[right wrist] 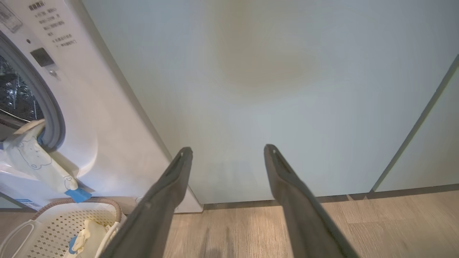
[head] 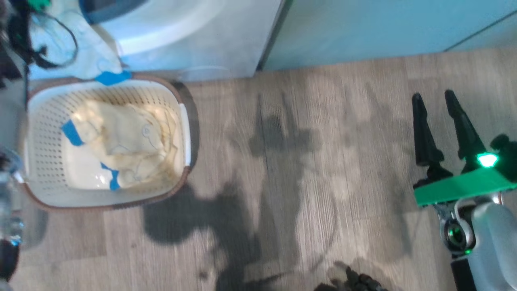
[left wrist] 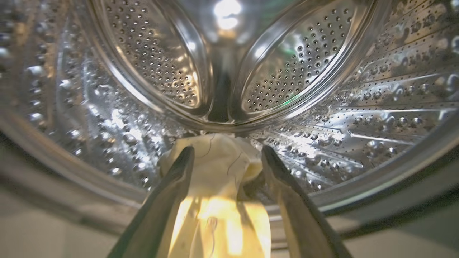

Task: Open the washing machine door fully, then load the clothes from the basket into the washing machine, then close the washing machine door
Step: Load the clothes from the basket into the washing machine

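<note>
At the far left of the head view, a blurred glassy shape with a dark rim may be the washing machine door (head: pixel 8 226) swung aside, but this cannot be confirmed. Beside it the basket (head: pixel 44 161) stands on the floor (head: pixel 303 161), just before the washing machine (head: pixel 194 44), with cream clothes (head: pixel 129 141) lying in it. A bear-printed garment (right wrist: pixel 32 161) hangs out of the drum mouth and down the white front, its blue tag at the basket's brown rim. The left pincer (left wrist: pixel 227 148) is at the mouth of the steel drum (left wrist: pixel 376 89), fingers spread apart, with a cream fold lying loose between them on the lip. The right pincer (head: pixel 433 95), fingers likewise apart and empty, hovers over the floor well to the right, facing the teal cabinet (head: pixel 383 28). Risk noted: the hanging length looks heavier than what sits inside, so the garment could slide out — or catch on a finger at withdrawal. Closing the door over it would trap cloth in the seal.
</note>
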